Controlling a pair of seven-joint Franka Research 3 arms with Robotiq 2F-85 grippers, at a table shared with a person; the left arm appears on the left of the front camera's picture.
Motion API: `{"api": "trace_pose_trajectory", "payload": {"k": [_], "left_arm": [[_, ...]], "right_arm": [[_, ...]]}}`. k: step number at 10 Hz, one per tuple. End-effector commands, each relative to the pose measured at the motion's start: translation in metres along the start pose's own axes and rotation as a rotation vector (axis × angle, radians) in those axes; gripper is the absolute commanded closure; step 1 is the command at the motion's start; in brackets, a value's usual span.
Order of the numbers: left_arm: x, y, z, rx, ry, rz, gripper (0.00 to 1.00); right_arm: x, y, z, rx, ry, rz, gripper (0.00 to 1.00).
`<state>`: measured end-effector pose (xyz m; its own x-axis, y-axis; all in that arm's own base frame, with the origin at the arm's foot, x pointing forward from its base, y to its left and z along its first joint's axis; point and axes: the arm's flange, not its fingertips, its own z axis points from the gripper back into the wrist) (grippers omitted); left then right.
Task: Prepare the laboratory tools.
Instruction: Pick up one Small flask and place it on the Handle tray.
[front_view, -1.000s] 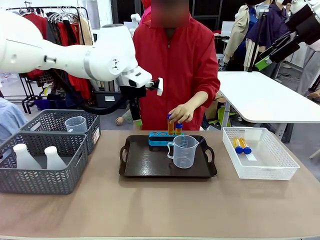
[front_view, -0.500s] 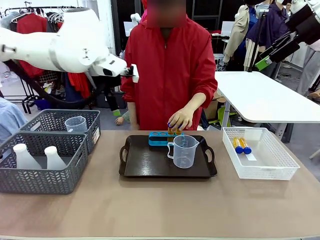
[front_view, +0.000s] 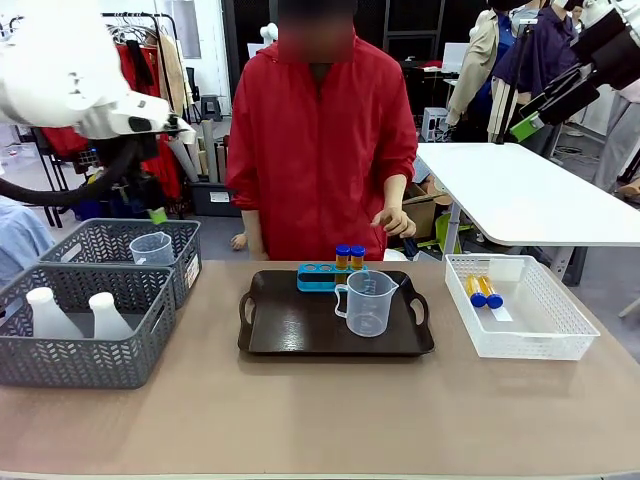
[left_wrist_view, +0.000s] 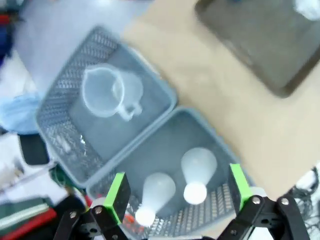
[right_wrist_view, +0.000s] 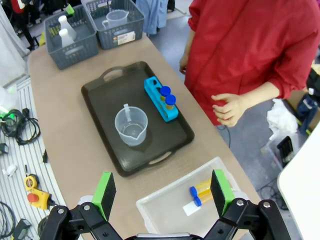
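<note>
While its fingers (left_wrist_view: 118, 192) are gaping empty, the left gripper (left_wrist_view: 178, 190) is hovering above the flasks (left_wrist_view: 198, 170), likely needing to descend.

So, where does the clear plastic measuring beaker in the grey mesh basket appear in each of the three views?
Front view: the clear plastic measuring beaker is at the left, in the farther grey mesh basket.
Left wrist view: upper left, seen from above, blurred.
Right wrist view: at the top edge, left of the middle.
Shared landmark: the dark brown handled tray.
</note>
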<state>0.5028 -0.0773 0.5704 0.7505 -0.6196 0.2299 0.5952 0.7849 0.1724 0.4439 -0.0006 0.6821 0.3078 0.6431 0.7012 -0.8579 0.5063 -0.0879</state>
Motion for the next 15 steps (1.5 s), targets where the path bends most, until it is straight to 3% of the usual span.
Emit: {"api": "trace_pose_trajectory", "payload": {"k": [1, 3, 11, 15], "left_arm": [[-0.021, 0.012, -0.005, 0.054, 0.051, 0.182, 0.0], [-0.037, 0.039, -0.012, 0.062, 0.093, 0.295, 0.0], [-0.034, 0.038, -0.01, 0.051, 0.076, 0.254, 0.0], [-0.086, 0.074, -0.053, 0.045, 0.163, 0.418, 0.0]], "right_arm": [[0.001, 0.0, 0.001, 0.007, -0.008, 0.003, 0.0], [0.001, 0.0, 0.001, 0.007, -0.008, 0.003, 0.0], [0.001, 0.0, 0.001, 0.007, -0.008, 0.003, 0.0], [0.001, 0.0, 0.001, 0.007, -0.008, 0.003, 0.0]]}}
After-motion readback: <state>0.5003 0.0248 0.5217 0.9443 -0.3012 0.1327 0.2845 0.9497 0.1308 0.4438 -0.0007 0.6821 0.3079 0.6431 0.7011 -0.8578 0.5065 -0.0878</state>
